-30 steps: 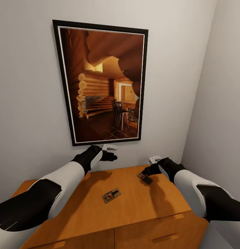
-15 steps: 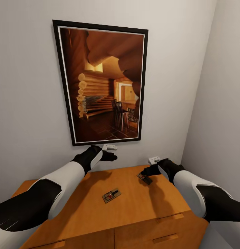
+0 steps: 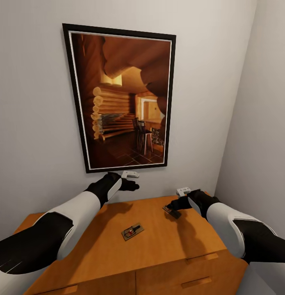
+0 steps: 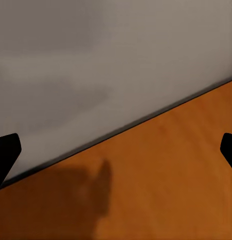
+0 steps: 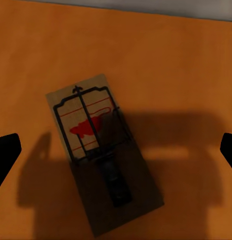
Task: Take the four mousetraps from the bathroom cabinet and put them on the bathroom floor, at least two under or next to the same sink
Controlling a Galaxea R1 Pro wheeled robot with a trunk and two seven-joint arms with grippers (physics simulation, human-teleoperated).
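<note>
Two mousetraps lie on top of the orange-brown cabinet [image 3: 101, 254]. One mousetrap [image 3: 132, 231] sits near the middle of the top. The other mousetrap [image 3: 172, 212] lies toward the back right, directly under my right gripper [image 3: 174, 204], which hovers just above it with fingers spread wide. In the right wrist view that mousetrap [image 5: 100, 150] shows its wire bar and red mark, and a black fingertip [image 5: 5, 155] stands at each side. My left gripper [image 3: 135, 187] hangs open above the cabinet's back edge, near the wall, with nothing between its fingers. The left wrist view shows the cabinet top [image 4: 166, 190] meeting the wall.
A large framed picture [image 3: 121, 98] of a log interior hangs on the wall behind the cabinet. A side wall [image 3: 257, 135] closes in at the right, close to my right arm. Slim drawer handles [image 3: 201, 258] show on the cabinet front.
My right gripper has shifted very slightly down; the mousetrap beneath it has not moved. The left arm is still.
</note>
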